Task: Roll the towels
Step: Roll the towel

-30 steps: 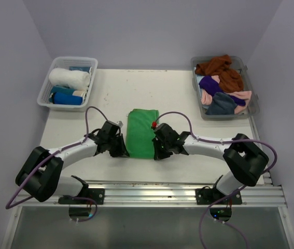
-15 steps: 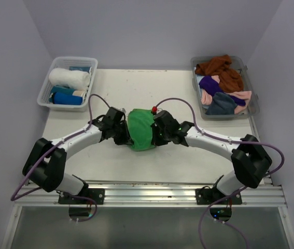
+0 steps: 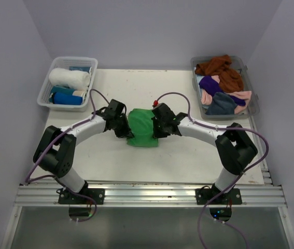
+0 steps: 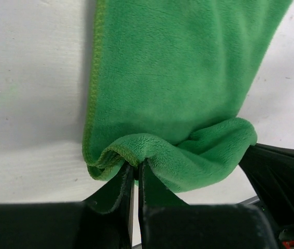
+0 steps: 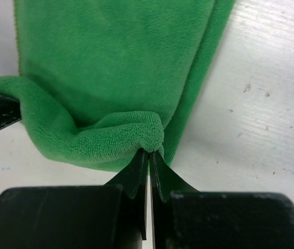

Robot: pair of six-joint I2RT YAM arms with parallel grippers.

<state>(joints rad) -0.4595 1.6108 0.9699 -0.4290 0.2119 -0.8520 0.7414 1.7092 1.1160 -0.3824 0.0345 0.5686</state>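
The left tool (image 4: 135,174), at the bottom of its wrist view, has its two fingers pressed together on a fold at the edge of a bright green towel (image 4: 172,93), pinching the terry cloth between them. The right tool (image 5: 149,158) is closed just as tightly, nipping a puckered fold of the same towel's edge. In the overhead view both tools meet the towel from either side at the centre of the frame, the left arm reaching in from the lower left and the right arm from the lower right. The towel lies bunched on the white tabletop (image 3: 188,153), its pinched edge lifted and curled over. At upper left a white slotted basket (image 3: 44,96) holds a rolled white towel (image 3: 70,78) and a rolled blue towel (image 3: 66,98). At upper right a clear tub (image 3: 251,110) holds a loose rust-brown towel (image 3: 222,70), a purple towel (image 3: 209,83), a pink towel (image 3: 206,97) and a grey towel (image 3: 220,105)
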